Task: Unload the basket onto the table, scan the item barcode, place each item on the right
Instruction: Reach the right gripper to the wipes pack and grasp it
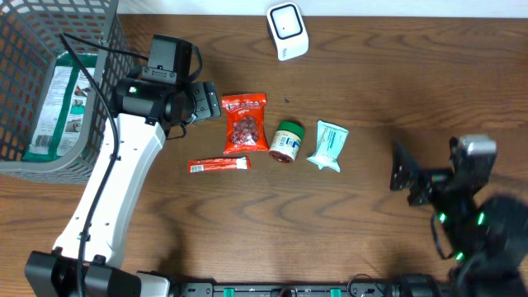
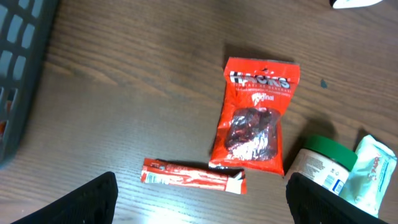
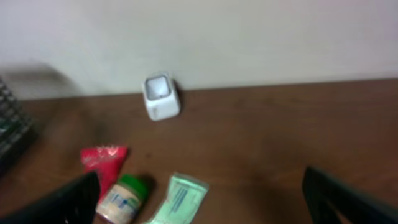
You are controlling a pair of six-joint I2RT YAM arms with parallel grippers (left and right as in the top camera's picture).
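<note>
We have nothing in hand: our left gripper [image 1: 208, 104] hangs wide open just beside the red bag [image 1: 245, 124], and the right gripper [image 1: 404, 175] is wide open too, well apart from the items. The bag, a stick [image 1: 219, 165], a jar [image 1: 287, 141] and a packet [image 1: 328, 146] lie mid-table, near the scanner [image 1: 287, 31]. A box [image 1: 58, 103] in the basket [image 1: 25, 49] may be finished, we judge; picking up and scanning remain.

Left gripper [image 1: 209, 102] wide open, empty, extended far forward — right gripper [image 1: 403, 170] wide open too, empty, tucked near its base.
</note>
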